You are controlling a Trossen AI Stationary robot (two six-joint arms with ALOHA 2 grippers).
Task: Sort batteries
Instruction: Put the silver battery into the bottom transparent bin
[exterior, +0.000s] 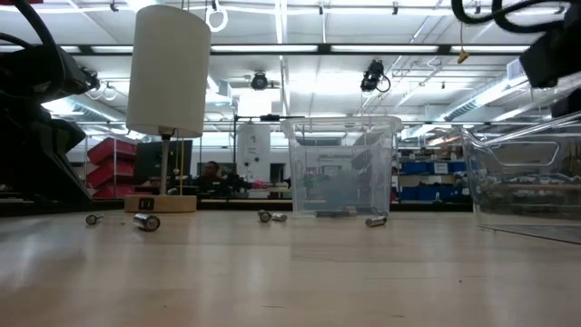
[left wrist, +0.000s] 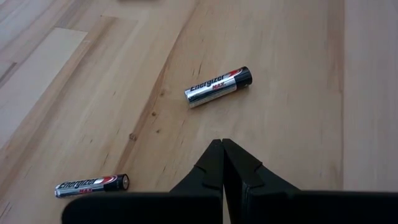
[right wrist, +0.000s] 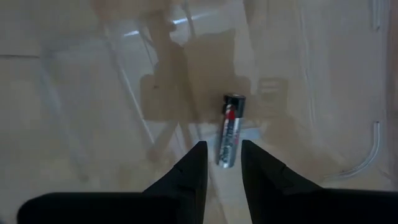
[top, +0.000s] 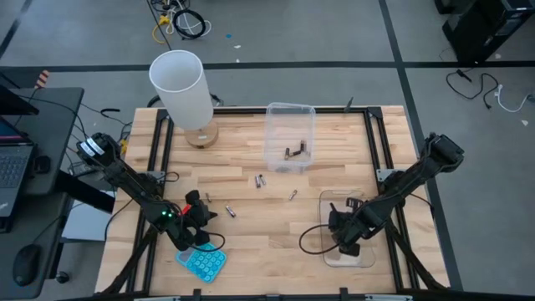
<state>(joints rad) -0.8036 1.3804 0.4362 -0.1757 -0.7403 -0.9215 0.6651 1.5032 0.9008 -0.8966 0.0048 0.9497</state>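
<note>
Sorting batteries at a wooden tabletop [top: 276, 242], two dark arms are caught partway through the job: seen from overhead, a clear tub [top: 289, 136] near the far edge already holds a couple of dark cells [top: 297, 151], while a pair of loose batteries [top: 260, 180] lies at mid-table, a single cell [top: 292, 195] a little to their right and two more [top: 219, 206] toward the left, so most of the sorting looks still to be done. The right gripper [top: 342, 238] hangs inside a second clear tub [top: 348, 229] at the near right corner, and the left gripper [top: 199, 219] waits near the front left, just beyond a blue calculator [top: 202, 263]; a white lamp [top: 184, 92] stands at the far left. From table height, five stray cells [exterior: 146, 222] dot the boards in front of the lamp and the far tub, and the near tub's wall rises at the right edge. Past the left wrist, that claw's fingers [left wrist: 211, 169] are pressed together and empty, with one battery [left wrist: 218, 86] lying just ahead of the tips and another [left wrist: 91, 185] off to one side. Past the right wrist, the fingers [right wrist: 193, 165] stand spread with a battery [right wrist: 229, 130] lying between and just beyond them on the tub floor, apparently let go; none of the views shows it touching either finger.
</note>
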